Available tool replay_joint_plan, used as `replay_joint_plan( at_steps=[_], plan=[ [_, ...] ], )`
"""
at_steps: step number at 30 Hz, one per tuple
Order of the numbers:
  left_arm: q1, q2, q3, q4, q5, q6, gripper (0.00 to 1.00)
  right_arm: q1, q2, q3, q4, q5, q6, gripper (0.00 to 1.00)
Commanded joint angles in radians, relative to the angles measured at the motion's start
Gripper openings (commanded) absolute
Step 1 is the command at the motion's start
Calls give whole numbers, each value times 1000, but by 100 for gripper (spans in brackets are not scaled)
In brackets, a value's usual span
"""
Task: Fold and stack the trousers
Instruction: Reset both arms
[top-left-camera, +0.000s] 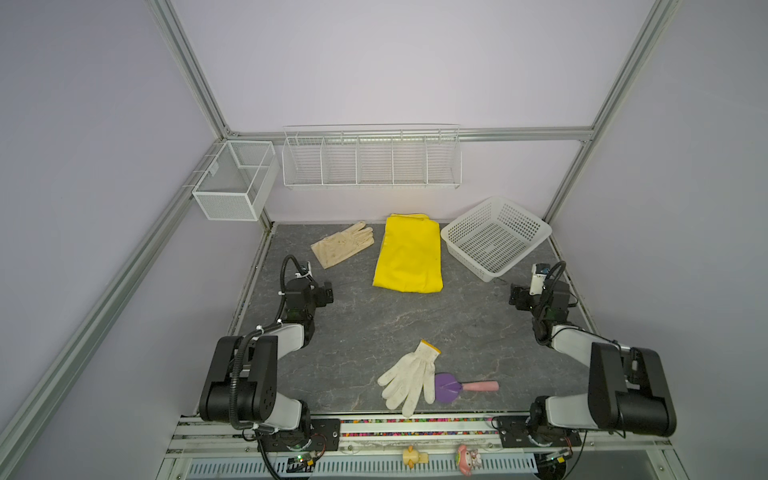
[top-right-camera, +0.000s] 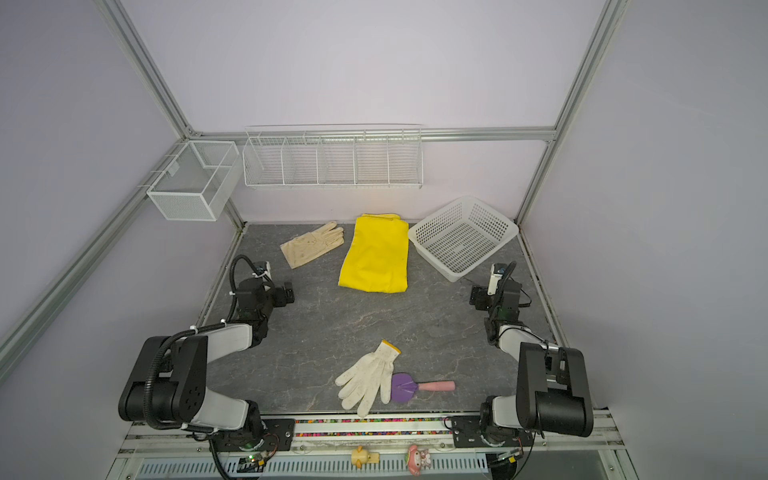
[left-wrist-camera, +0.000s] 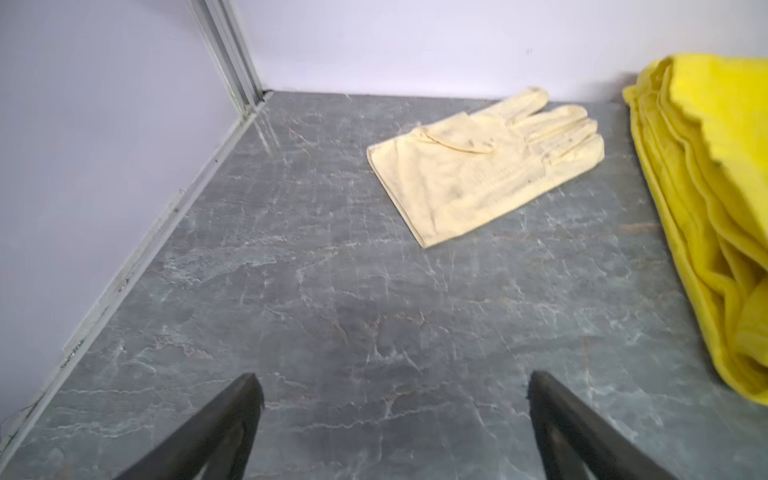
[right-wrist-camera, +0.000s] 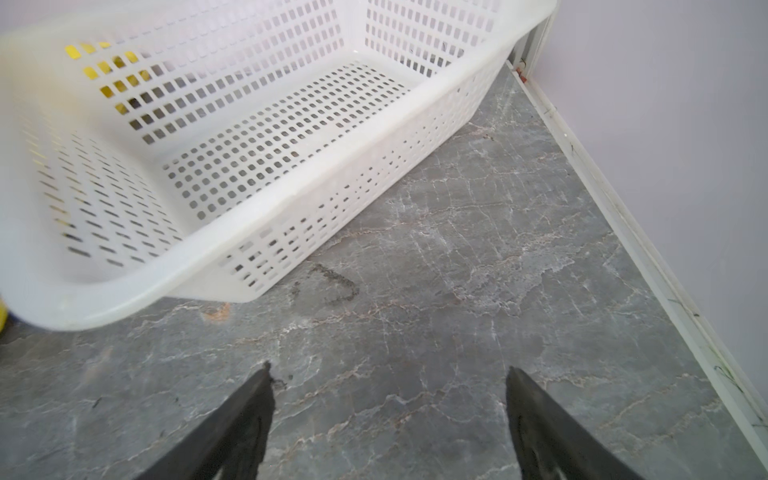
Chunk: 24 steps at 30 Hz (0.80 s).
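Observation:
The yellow trousers (top-left-camera: 409, 255) (top-right-camera: 376, 253) lie folded into a flat rectangle at the back middle of the grey table, seen in both top views. Their layered edge (left-wrist-camera: 702, 208) shows in the left wrist view. My left gripper (top-left-camera: 328, 293) (top-right-camera: 289, 293) (left-wrist-camera: 392, 384) stands open over bare table, left of the trousers and apart from them. My right gripper (top-left-camera: 515, 297) (top-right-camera: 476, 297) (right-wrist-camera: 386, 376) stands open over bare table, right of the trousers, just in front of the basket. Neither holds anything.
A white plastic basket (top-left-camera: 496, 237) (top-right-camera: 463, 237) (right-wrist-camera: 249, 216) sits at the back right. A cream glove (top-left-camera: 343, 243) (left-wrist-camera: 486, 166) lies back left. A white knit glove (top-left-camera: 409, 376) and a purple scoop with a pink handle (top-left-camera: 451, 386) lie at the front. Wire racks (top-left-camera: 370, 160) hang on the back wall.

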Motion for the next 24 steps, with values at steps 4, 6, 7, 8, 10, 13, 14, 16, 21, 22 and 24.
replay_joint_plan(
  at_steps=[4, 6, 7, 8, 10, 13, 14, 16, 21, 22, 24],
  plan=[
    [11, 32, -46, 195, -5, 0, 99, 63, 85, -5, 159, 38, -19, 88],
    [13, 49, -59, 243, -12, -3, 99, 88, 110, -58, 281, 77, -32, 88],
    [15, 53, -65, 253, -11, -6, 99, 95, 128, -90, 358, 60, -51, 88],
    [15, 52, -62, 249, -11, -5, 99, 114, 153, -103, 423, 80, -72, 88],
    [16, 51, -62, 249, -11, -6, 99, 120, 126, -92, 352, 92, -72, 88],
    [16, 51, -62, 250, -10, -5, 99, 121, 135, -98, 387, 96, -72, 88],
    [16, 51, -62, 250, -11, -6, 99, 118, 129, -89, 354, 91, -67, 88],
    [16, 51, -62, 251, -11, -5, 99, 113, 135, -93, 371, 85, -66, 88],
    [16, 51, -62, 251, -11, -5, 99, 110, 140, -82, 352, 74, -64, 88],
    [16, 52, -62, 250, -11, -4, 99, 110, 138, -80, 345, 73, -63, 88],
    [16, 52, -63, 250, -10, -4, 99, 110, 138, -79, 343, 73, -62, 88]
  ],
)
